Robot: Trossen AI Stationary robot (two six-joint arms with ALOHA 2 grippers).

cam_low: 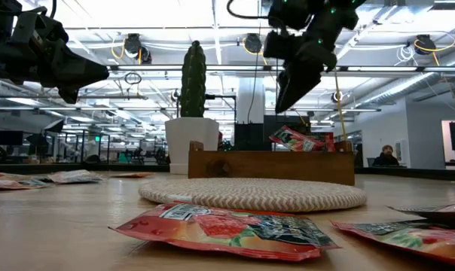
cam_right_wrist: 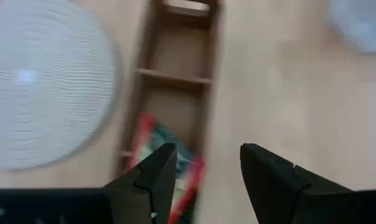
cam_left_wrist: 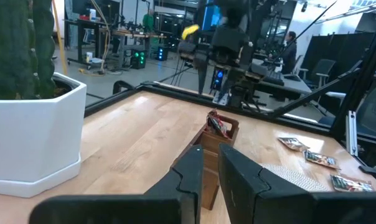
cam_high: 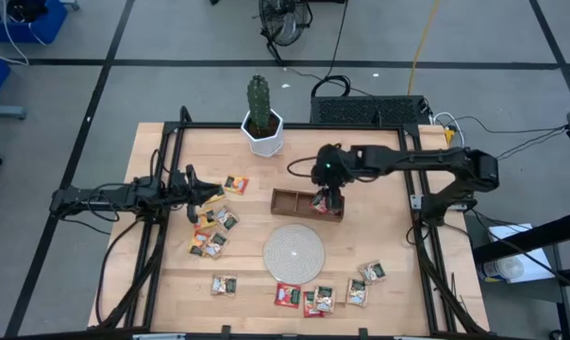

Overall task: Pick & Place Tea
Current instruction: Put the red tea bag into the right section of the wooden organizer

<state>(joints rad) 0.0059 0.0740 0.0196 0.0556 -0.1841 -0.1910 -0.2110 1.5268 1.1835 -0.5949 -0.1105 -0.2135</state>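
We see one red sachet (cam_right_wrist: 169, 165) in the tray (cam_high: 290, 201); right gripper (cam_right_wrist: 206, 180) spread, empty above it; many sachets (cam_high: 214, 244) remain.

- Red tea sachet (cam_right_wrist: 169, 163) in the tray's end compartment: blurred, lower part hidden behind the right pincer (cam_right_wrist: 203, 177) fingers.
- Woven disc (cam_right_wrist: 38, 93): cut off at 9 o'clock, smeared.
- Pale shape (cam_right_wrist: 362, 25) at 1 o'clock: too blurred to identify.
- Sachet print at the counter's 6 o'clock side (cam_high: 287, 296): too small to read.
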